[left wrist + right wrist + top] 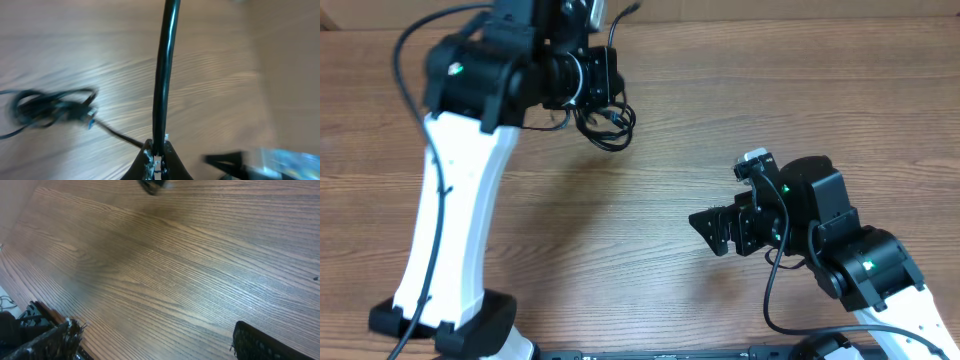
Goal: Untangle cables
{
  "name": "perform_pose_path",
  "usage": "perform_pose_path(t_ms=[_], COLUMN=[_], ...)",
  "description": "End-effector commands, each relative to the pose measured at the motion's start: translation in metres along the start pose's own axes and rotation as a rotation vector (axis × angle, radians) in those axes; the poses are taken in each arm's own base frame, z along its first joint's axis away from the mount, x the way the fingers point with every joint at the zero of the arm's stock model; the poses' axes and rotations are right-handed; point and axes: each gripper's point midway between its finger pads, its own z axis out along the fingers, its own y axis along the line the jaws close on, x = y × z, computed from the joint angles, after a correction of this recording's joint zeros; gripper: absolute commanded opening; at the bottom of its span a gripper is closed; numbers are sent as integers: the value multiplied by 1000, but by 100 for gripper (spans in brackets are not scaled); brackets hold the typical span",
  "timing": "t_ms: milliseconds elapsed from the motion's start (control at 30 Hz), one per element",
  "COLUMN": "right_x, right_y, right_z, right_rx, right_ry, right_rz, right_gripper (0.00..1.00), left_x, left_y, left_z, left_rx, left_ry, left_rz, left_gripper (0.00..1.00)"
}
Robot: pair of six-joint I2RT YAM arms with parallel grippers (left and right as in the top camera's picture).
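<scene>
Here, the left pincer (159, 156) clamps one cable (165, 65).
Empty, the right pincer (157, 339) gapes wide above the bench (175, 270); the other cables (605, 122) lie bunched.

Robot arms: two, left arm (460, 200) and right arm (865, 265). Grippers: two, left gripper (157, 150) and right gripper (710, 232). Table (650, 170): one. Cables (605, 122): one tangled bundle, upper centre of the overhead frame. The number of cords within it cannot be determined.

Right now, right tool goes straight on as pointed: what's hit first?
The brown wooden table; its bare top lies straight ahead.
</scene>
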Motion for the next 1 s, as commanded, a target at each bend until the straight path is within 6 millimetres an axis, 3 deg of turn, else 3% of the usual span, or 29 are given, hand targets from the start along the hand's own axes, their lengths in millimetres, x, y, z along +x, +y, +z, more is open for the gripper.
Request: perform_pose_path(t_ms=[0, 200, 367, 700, 967], right_x=[-9, -10, -25, -56, -84], right_y=[4, 20, 37, 84, 97], right_z=[1, 17, 25, 4, -8], right_rx=[-11, -134, -247, -505, -540], right_ry=[-6, 38, -3, -153, -299], right_rz=[-1, -1, -119, -256, -384], right_gripper=[96, 100, 100, 100, 100], left_x=[-6, -22, -27, -31, -33], left_y=[-51, -64, -68, -72, -74], left_z=[-41, -81, -97, -102, -103], left_rx=[222, 268, 287, 307, 315], left_ry=[-55, -168, -207, -226, -234], left_rz=[26, -17, -34, -51, -50], left_gripper=[4, 4, 4, 4, 4])
